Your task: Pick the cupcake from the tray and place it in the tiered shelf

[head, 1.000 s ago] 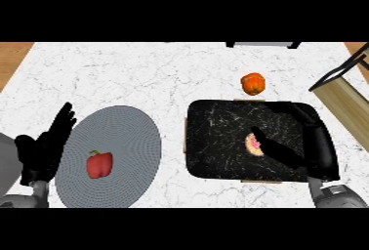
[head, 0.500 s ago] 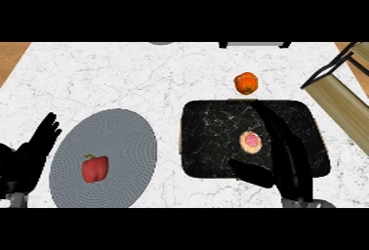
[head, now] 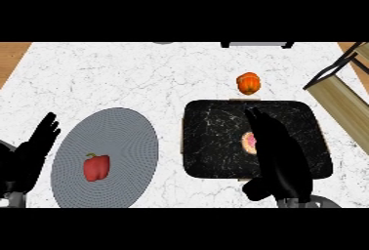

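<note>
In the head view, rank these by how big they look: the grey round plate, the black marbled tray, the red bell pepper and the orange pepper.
1. Black marbled tray.
2. Grey round plate.
3. Red bell pepper.
4. Orange pepper, slightly smaller, though it sits farther from the camera.

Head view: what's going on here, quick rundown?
The right hand is stretched over the black tray, fingers straight, covering only the right edge of the pink cupcake; no grasp shows yet. The left hand rests open at the left edge beside a grey plate holding a red bell pepper. An orange pepper sits on the counter just beyond the tray. The wooden tiered shelf stands at the far right.
</note>
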